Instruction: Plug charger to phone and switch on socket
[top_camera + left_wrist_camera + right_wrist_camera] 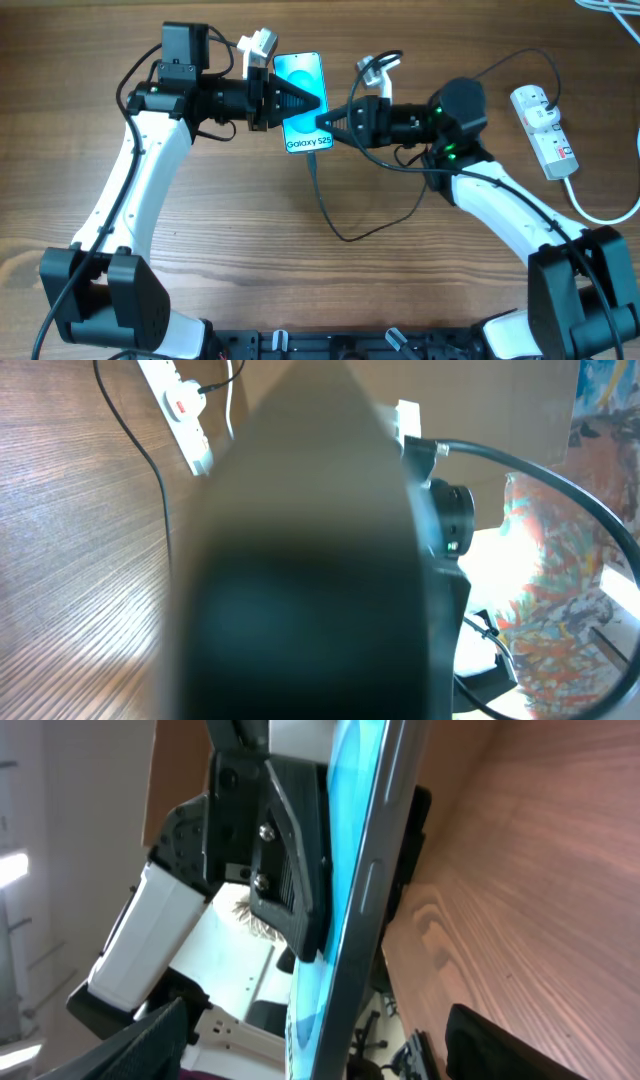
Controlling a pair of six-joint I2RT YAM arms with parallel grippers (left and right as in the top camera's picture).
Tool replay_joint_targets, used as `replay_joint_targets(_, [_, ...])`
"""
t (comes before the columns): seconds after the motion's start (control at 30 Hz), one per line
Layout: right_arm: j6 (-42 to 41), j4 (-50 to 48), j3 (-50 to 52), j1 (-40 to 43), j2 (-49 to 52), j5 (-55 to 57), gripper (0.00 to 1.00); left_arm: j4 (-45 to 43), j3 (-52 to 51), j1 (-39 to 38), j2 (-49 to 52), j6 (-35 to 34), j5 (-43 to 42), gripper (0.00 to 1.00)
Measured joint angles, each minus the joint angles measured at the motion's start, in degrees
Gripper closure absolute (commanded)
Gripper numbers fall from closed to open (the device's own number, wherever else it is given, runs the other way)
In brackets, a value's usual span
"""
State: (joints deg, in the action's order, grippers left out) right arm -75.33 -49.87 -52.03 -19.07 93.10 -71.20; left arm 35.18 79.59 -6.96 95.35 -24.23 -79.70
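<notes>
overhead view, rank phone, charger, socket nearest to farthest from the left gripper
1. phone, held in the left gripper, mid-table.
2. charger, trailing toward the table's near edge from the phone.
3. socket, far right side.

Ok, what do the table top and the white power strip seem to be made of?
The brown table top looks like wood or wood-look laminate, with long grain lines and a satin sheen where the light catches it. The white oblong power strip is apparently moulded plastic, smooth and slightly glossy with rounded edges.
</notes>
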Motion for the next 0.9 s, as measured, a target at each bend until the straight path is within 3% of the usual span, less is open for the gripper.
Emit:
replay_joint_targets(0.1, [1.9, 0.0, 0.0, 2.0, 0.0, -2.8, 0.18, 0.0, 0.0, -0.1, 0.0, 0.0, -0.1, 0.96])
replay_joint_targets(0.2, [3.1, 0.0, 0.0, 2.2, 0.0, -4.7, 0.30, 0.0, 0.0, -0.5, 0.0, 0.0, -0.1, 0.96])
replay_joint_targets(0.47, [3.8, 0.1, 0.0, 2.2, 0.0, -6.4, 0.53, 1.4, 0.0, -4.5, 0.0, 0.2, 4.1, 0.96])
replay_joint_targets(0.67, [5.1, 1.0, 0.0, 2.3, 0.0, -9.2, 0.61, 2.8, 0.0, -6.1, -0.1, 0.4, 5.7, 0.96])
replay_joint_targets(0.77, [6.7, 2.3, 0.1, 2.3, 0.0, -10.6, 0.71, 2.8, 0.0, -6.1, -0.1, 0.4, 6.1, 0.96])
replay_joint_targets(0.9, [7.5, 3.6, 0.7, 2.3, 0.0, -11.1, 0.78, 3.1, 0.0, -6.1, -0.1, 0.4, 6.2, 0.96])
